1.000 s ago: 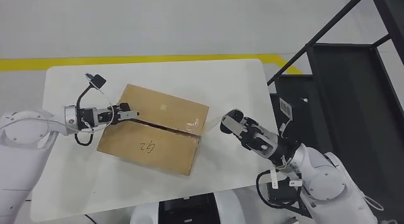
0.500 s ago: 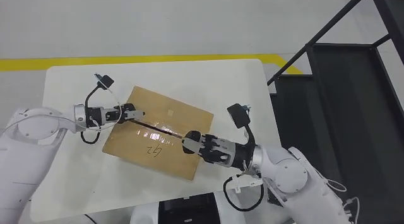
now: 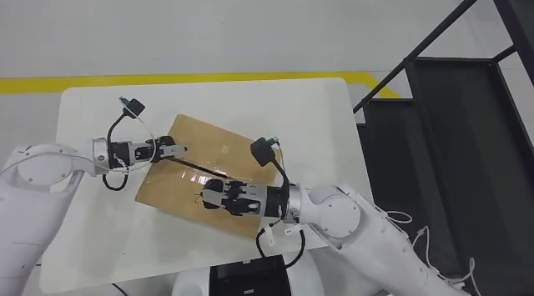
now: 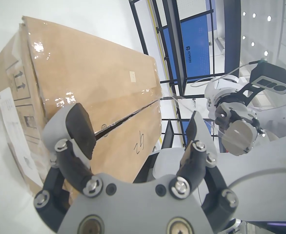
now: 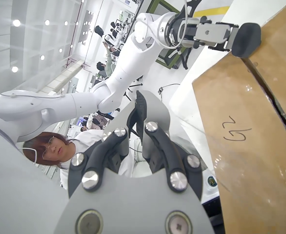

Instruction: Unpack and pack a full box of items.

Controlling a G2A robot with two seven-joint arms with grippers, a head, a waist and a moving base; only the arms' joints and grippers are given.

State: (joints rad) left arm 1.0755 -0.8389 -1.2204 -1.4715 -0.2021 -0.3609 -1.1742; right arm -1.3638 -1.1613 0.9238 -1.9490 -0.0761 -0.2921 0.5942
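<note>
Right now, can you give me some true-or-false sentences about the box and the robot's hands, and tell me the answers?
1. The box is wide open. False: its flaps lie flat, with only a thin gap between them.
2. The left hand is open, at one end of that gap. True.
3. The right hand is wide open too. False: it is shut.
4. The box sits on a white table. True.
5. There is a handwritten mark on top of the box. True.
</note>
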